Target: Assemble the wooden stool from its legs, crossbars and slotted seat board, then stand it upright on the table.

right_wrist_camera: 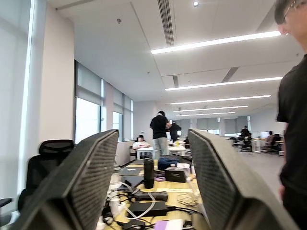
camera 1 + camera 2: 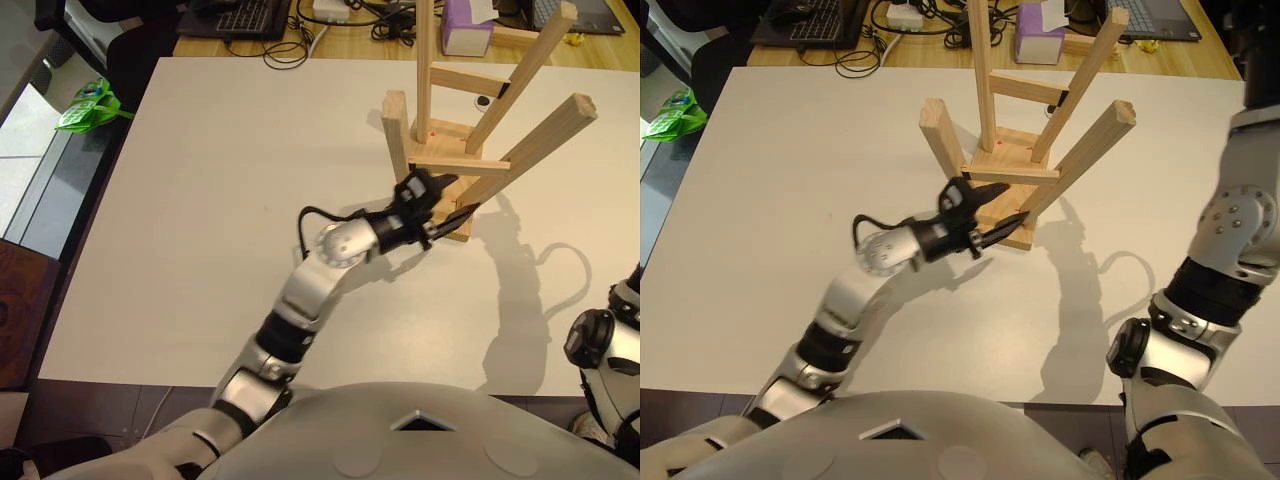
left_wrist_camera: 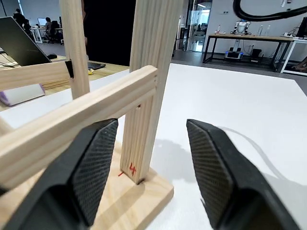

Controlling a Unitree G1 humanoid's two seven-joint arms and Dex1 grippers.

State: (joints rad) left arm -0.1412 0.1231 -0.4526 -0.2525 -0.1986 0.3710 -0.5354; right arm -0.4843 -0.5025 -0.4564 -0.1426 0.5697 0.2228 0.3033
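1. Left pincer [image 2: 455, 198]: jaws are standing wide and gripping nothing. It is hovering low over the table, level with the foot of the stool. By judgement, it is drawing back from the stool.
2. Pads [image 3: 96, 163]: they are sitting one on each side of the nearest leg [image 3: 148, 72], with a gap showing on both sides. The leg is standing just ahead of the opening and is not being touched, as far as can be seen.
3. Crossbar [image 3: 81, 120]: it is running just above one pad, joining that leg to its neighbour.
4. Seat board [image 3: 144, 196]: it is lying flat just below and ahead of the pincer, with its corner under the opening and the leg rising from it.
5. Stool [image 2: 447, 131]: it is resting upside down just beyond the pincer, seat down and four legs pointing up. It is looking assembled, so turning it upright is judged to be the step remaining.
6. Table [image 2: 200, 200]: it is bearing the stool and spreading out beneath the pincer.
7. Right pincer [image 1: 153, 139]: jaws are standing wide and empty. It is raised well apart from the stool, probably being held clear of the work.
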